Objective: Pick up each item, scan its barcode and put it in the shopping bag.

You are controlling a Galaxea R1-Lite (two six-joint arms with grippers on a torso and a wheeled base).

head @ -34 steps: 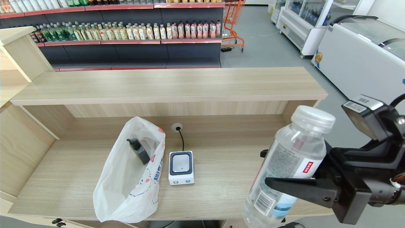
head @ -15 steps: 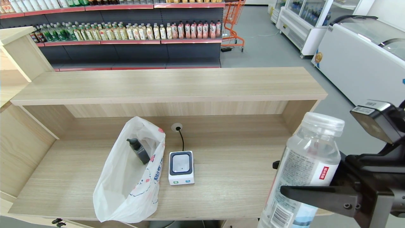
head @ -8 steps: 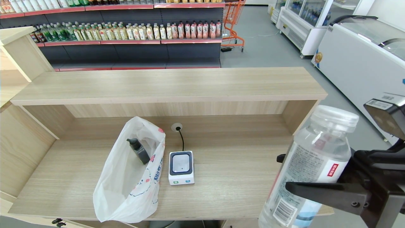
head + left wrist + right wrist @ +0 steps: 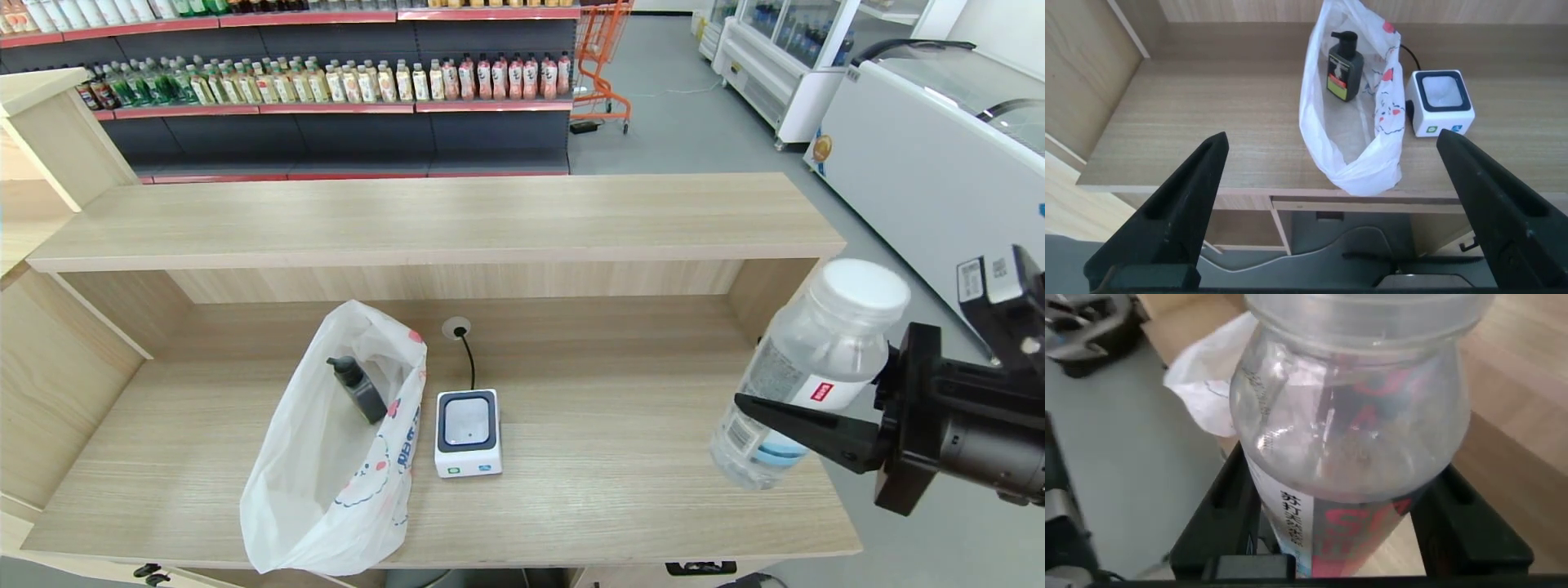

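My right gripper (image 4: 804,408) is shut on a clear water bottle (image 4: 808,367) with a white cap, held tilted in the air over the counter's right end. Up close the water bottle (image 4: 1351,425) sits between the black fingers (image 4: 1470,523). The white barcode scanner (image 4: 467,430) rests mid-counter, its cable running to a hole behind it. Left of it stands the open white shopping bag (image 4: 326,482) with a dark pump bottle (image 4: 359,390) inside. My left gripper (image 4: 1339,204) is open, hovering off the counter's near edge, in front of the shopping bag (image 4: 1360,139), pump bottle (image 4: 1342,69) and scanner (image 4: 1441,100).
The wooden counter (image 4: 604,425) has a raised shelf (image 4: 441,216) along its back and a side wall on the left. Beyond it stand drink shelves (image 4: 326,82), an orange cart (image 4: 604,57) and white freezers (image 4: 931,139) on the right.
My right gripper has carried the bottle rightward, then pushed it away from the camera and tilted it, cap now leaning right. Bag, scanner and pump bottle have stayed put.
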